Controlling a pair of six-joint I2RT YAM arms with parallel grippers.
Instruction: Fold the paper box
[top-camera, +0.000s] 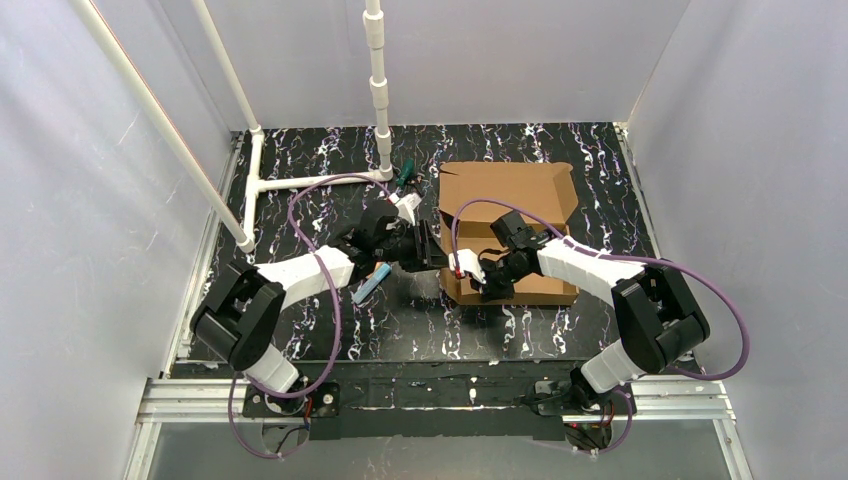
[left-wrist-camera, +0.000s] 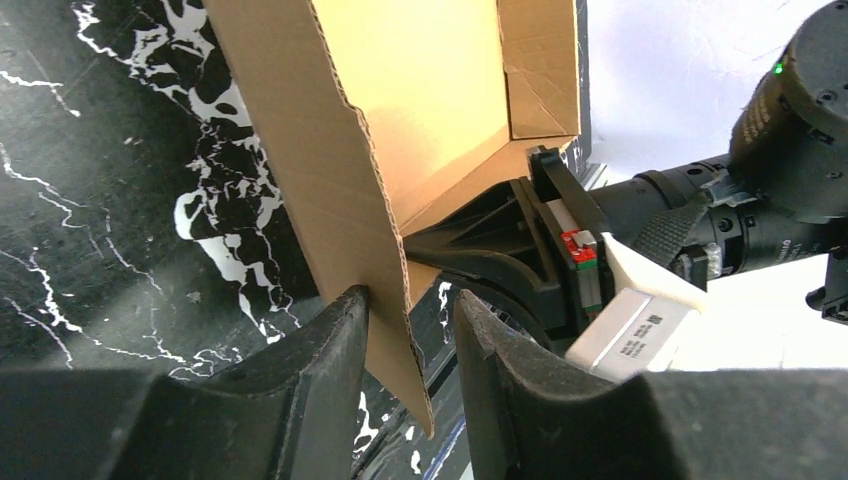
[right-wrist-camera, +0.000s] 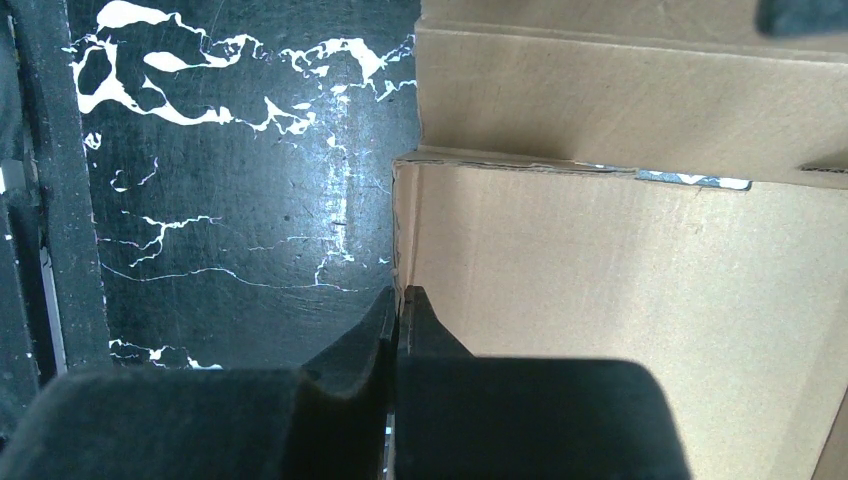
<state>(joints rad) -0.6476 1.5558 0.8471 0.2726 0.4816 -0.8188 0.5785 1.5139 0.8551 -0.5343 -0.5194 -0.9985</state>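
Nearest the lens, the left gripper (left-wrist-camera: 410, 302) straddles a raised cardboard edge. Its jaws stand partly apart. One finger (left-wrist-camera: 335, 330) touches the outer face of the sheet and the other stands just clear of the inner face, so this is a loose bracket, not a clamp. The paper box (top-camera: 508, 190) lies right of centre on the tabletop (top-camera: 330, 190), running from about mid-depth toward the far edge, with its lid panel flat at the back and its side walls partly up. The right gripper (right-wrist-camera: 400, 300) comes in from the box's near-left corner with its jaws drawn together and the tips right at the cardboard edge. I cannot tell whether they pinch anything or merely press there. The step in hand looks like standing the left wall up. To do it well, I judge the left jaws should close low on the wall, close to its crease, then swing it upright about that crease rather than drag it sideways. Meanwhile the right arm should steady the corner so the base does not skate on the slick tabletop. Corrugated edges buckle easily, so a slow, square pull seems wise. A small blue marker (top-camera: 369, 284) lies just beside the left arm, well clear of the box.
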